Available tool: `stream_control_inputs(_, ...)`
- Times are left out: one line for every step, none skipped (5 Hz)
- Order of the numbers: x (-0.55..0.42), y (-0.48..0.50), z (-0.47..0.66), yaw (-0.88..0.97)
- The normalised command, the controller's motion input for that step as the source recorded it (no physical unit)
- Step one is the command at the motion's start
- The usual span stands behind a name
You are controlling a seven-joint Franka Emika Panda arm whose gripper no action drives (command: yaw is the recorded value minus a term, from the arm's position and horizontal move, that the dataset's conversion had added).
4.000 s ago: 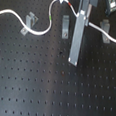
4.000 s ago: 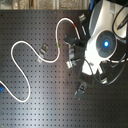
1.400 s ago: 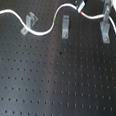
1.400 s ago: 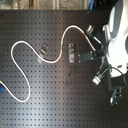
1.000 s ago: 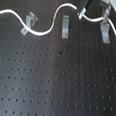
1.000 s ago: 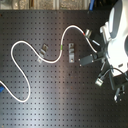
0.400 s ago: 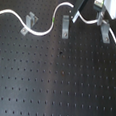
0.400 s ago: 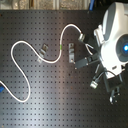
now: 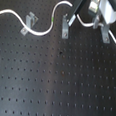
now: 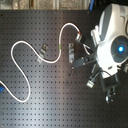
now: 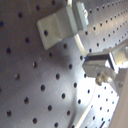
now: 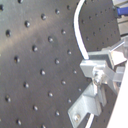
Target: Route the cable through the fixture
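Beside the gripper (image 10: 78,62), white cable (image 10: 25,46) — apart from jaws, unheld

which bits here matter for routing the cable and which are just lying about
Job:
cable
left clip
middle clip
right clip
pincer

Lying about:
blue piece at the second exterior view's left edge

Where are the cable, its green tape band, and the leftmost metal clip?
cable (image 10: 17,46), second exterior view, on its left loop.
green tape band (image 9: 51,19), first exterior view, mid-band.
leftmost metal clip (image 9: 30,21), first exterior view, its upright plate.
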Motion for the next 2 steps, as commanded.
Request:
stream_control_inputs(-0.294, -0.094, 0.40, 0.00)
stream_control_inputs(-0.001, -0.001, -0.03, 0.00)
